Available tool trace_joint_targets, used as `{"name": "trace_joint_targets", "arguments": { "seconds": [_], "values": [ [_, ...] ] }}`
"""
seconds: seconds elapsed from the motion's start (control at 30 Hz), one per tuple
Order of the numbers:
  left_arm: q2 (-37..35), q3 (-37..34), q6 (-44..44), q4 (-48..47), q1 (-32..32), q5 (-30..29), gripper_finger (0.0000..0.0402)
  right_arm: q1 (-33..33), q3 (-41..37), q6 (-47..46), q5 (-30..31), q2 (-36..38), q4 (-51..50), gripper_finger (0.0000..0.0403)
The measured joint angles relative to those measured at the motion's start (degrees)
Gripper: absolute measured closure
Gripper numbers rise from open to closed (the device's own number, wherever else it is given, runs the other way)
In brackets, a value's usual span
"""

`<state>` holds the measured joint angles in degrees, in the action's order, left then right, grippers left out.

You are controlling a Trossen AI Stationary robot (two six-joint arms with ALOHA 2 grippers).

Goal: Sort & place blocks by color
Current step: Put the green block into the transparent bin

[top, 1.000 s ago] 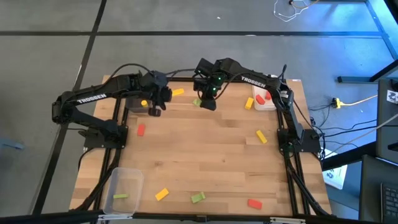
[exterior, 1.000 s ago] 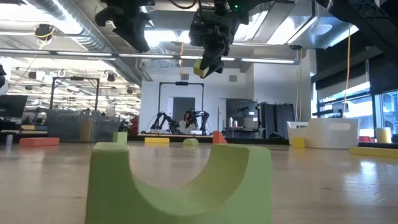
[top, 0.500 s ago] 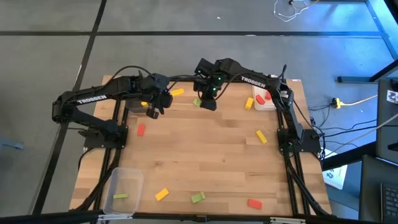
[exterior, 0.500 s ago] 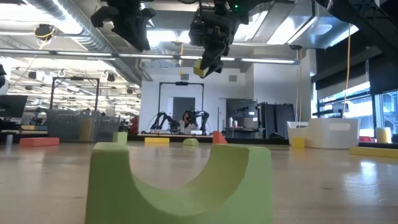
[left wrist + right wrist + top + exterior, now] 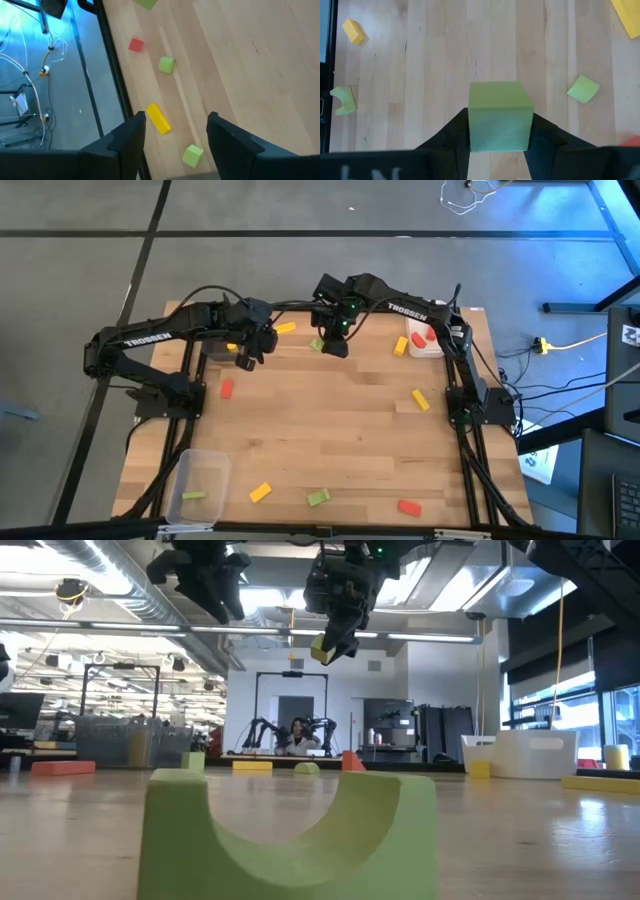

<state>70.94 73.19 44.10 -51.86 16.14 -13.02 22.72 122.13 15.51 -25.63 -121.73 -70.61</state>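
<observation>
The left tool is holding still, fingers spread and carrying nothing. A light green block is being pinched by the right tool, hanging above the tabletop's far edge.

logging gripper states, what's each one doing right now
left gripper: open, holding nothing.
right gripper: shut on a light green block, held above the table.
</observation>
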Motion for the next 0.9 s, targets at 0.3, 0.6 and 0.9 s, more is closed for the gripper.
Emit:
{"name": "trace_joint_targets", "arguments": {
  "seconds": [0.3,0.6,0.9],
  "values": [
    [0.0,0.0,-0.07,0.06,0.0,0.01,0.0203,0.0,0.0,0.31,-0.59,0.0,0.2,0.0269],
    [0.0,0.0,-0.09,0.07,0.0,0.02,0.0203,-0.15,0.0,4.69,-8.11,0.0,1.92,0.0269],
    [0.0,0.0,-0.17,5.7,0.0,4.29,0.0204,-0.13,0.0,4.76,-9.64,0.0,5.07,0.0269]
  ]
}}
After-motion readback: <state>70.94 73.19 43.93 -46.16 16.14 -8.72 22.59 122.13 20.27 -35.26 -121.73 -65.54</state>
